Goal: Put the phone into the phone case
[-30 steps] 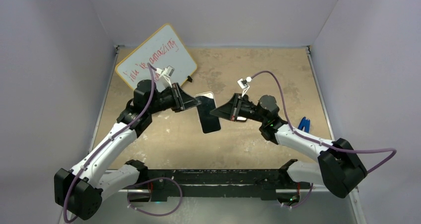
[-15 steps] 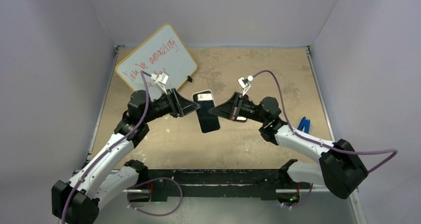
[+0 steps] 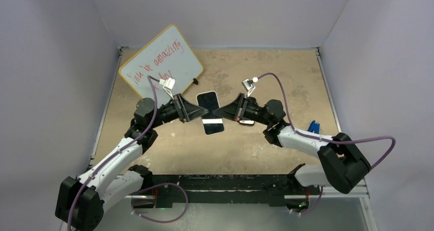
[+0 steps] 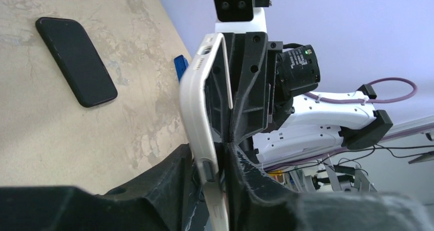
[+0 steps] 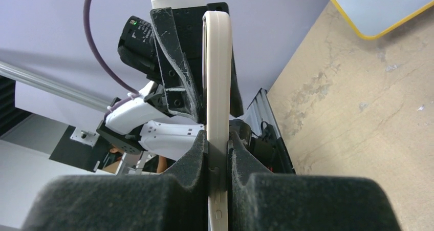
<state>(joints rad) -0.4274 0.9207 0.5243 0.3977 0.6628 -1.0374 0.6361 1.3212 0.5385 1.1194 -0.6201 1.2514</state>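
Note:
The phone case (image 3: pixel 209 102) is a thin whitish shell, held off the table between both grippers. From above it shows as a dark rectangle with a pale rim. My left gripper (image 3: pixel 199 113) is closing on its left long edge and my right gripper (image 3: pixel 217 113) is shut on its right long edge. The left wrist view shows the case (image 4: pixel 197 103) edge-on in my left gripper (image 4: pixel 212 151). The right wrist view shows the case (image 5: pixel 217 62) edge-on in my right gripper (image 5: pixel 217 139). The black phone (image 4: pixel 77 62) lies flat on the table. From above it is mostly hidden under my right arm (image 3: pixel 246 122).
A yellow-framed whiteboard (image 3: pixel 161 62) with red writing leans at the far left; its corner shows in the right wrist view (image 5: pixel 378 5). A small blue object (image 3: pixel 313 127) lies at the right near my right arm, also seen in the left wrist view (image 4: pixel 179 67).
Both grippers have stayed in about the same place with the case between them. The case has turned a little and now shows a bright band across it.

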